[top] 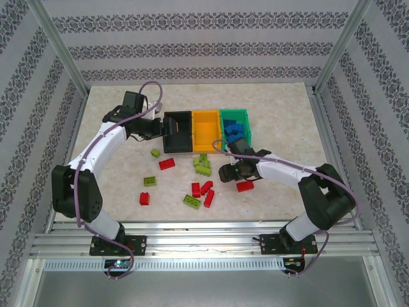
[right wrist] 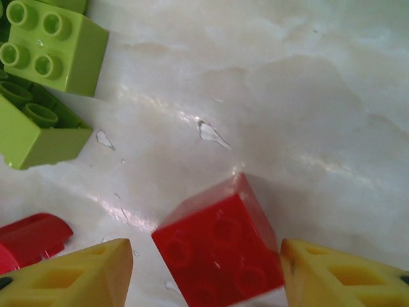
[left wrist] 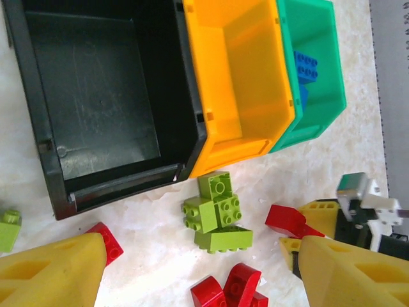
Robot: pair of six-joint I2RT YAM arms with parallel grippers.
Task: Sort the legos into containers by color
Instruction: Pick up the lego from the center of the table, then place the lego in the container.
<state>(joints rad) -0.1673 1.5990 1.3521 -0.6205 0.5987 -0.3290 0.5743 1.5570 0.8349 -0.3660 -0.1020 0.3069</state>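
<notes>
Three containers stand in a row: black (top: 179, 131) and orange-yellow (top: 206, 128), both empty, and green (top: 235, 123), which holds blue legos (top: 233, 134). Red and lime legos lie scattered in front, with a lime cluster (top: 203, 165) (left wrist: 217, 211) near the orange bin. My left gripper (top: 165, 128) (left wrist: 198, 275) hovers open by the black bin (left wrist: 96, 96), holding nothing. My right gripper (top: 227, 173) (right wrist: 204, 268) is low over the table and open. A blurred red lego (right wrist: 220, 249) (left wrist: 287, 220) sits between its fingers, clear of the left finger and at the right one's edge.
Loose lime legos (top: 155, 153) (top: 149, 181) (top: 192, 201) and red ones (top: 167, 164) (top: 145, 198) (top: 208, 192) (top: 245, 186) dot the near half of the table (top: 287, 121). Patterned walls and metal posts (top: 64, 51) fence the table.
</notes>
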